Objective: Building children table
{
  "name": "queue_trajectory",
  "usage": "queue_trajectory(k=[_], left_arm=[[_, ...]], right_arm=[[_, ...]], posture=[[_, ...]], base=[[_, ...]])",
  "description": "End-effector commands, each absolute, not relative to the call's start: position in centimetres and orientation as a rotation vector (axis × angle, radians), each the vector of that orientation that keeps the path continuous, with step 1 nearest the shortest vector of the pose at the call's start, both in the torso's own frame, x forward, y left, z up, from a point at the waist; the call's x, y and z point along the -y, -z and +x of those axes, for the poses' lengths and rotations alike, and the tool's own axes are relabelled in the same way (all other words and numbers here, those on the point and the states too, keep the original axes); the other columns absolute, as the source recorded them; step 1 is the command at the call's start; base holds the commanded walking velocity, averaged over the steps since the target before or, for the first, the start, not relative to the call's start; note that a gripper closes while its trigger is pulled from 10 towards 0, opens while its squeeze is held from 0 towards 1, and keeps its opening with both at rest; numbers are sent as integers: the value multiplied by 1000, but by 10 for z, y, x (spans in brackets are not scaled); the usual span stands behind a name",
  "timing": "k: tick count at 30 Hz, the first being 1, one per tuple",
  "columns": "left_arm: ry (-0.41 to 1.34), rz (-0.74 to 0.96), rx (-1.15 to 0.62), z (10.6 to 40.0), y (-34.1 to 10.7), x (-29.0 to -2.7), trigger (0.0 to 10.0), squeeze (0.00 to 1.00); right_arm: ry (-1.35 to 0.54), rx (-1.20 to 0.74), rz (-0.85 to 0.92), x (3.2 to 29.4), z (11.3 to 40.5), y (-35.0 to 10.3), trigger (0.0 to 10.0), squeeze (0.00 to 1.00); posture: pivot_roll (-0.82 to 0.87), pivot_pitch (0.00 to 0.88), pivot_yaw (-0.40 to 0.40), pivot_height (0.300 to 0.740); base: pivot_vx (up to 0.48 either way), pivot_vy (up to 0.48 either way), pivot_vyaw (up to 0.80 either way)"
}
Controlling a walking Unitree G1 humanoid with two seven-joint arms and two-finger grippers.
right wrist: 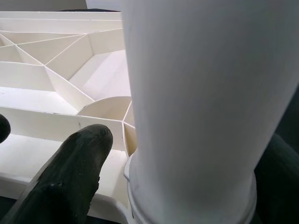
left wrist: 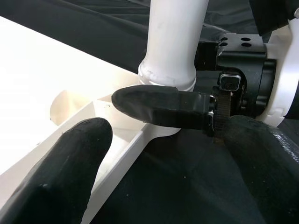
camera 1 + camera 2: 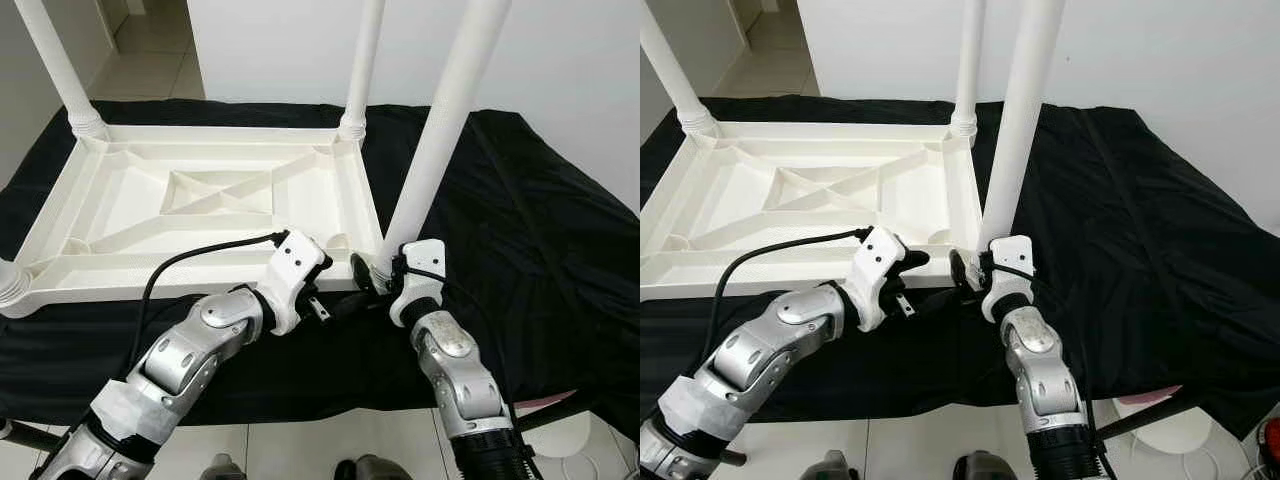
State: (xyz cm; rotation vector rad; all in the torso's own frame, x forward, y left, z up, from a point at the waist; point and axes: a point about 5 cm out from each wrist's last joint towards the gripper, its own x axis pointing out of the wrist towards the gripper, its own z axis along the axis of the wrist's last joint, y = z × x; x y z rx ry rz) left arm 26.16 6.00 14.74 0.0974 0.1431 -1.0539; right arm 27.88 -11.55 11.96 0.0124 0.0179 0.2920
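A white plastic children's table (image 3: 210, 200) is seen lying upside down on a black cloth (image 3: 540, 230) spread over the worktop, its ribbed underside turned upward and its legs standing up from the corners. The nearest leg (image 3: 440, 130) is not yet gripped by the right gripper (image 3: 375, 272), whose fingers (image 1: 70, 177) are open on either side of the white tube where it meets the corner socket. The left gripper (image 3: 322, 300) is held just beside that same corner, its fingers (image 2: 60, 172) spread, one lying over the table's rim.
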Motion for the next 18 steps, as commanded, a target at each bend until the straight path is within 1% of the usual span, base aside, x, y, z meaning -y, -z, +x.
queue_trajectory(k=[1, 4, 7, 8, 11, 12, 15, 18], left_arm=[[1217, 94, -157, 252, -148, -55, 10000, 0], [1217, 96, -158, 252, -148, -56, 10000, 0], [1223, 106, -159, 253, -150, -57, 10000, 0], [1223, 106, -159, 253, -150, -57, 10000, 0], [1230, 119, -164, 254, -151, -59, 10000, 0], [1230, 119, -164, 254, -151, -59, 10000, 0], [1239, 120, -170, 252, -152, -60, 10000, 0], [1246, 119, -173, 251, -152, -59, 10000, 0]], right_arm=[[-321, -17, 16, 114, 276, -120, 10000, 0], [-349, -10, 7, 113, 276, -121, 10000, 0], [-466, 26, -44, 119, 276, -128, 10000, 0], [-466, 26, -44, 119, 276, -128, 10000, 0], [-568, 33, -151, 135, 280, -132, 10000, 0], [-568, 33, -151, 135, 280, -132, 10000, 0], [-605, 36, -206, 151, 290, -137, 10000, 0], [-639, 47, -230, 156, 296, -141, 10000, 0]], posture=[[73, 50, -24, 740], [78, 53, -20, 740], [94, 60, 3, 740], [94, 60, 3, 740], [95, 69, 6, 740], [95, 69, 6, 740], [99, 71, 8, 740], [99, 68, 10, 740]], base=[[0, 0, 0], [0, 0, 0], [0, 0, 0], [0, 0, 0], [0, 0, 0], [0, 0, 0], [0, 0, 0], [0, 0, 0]])
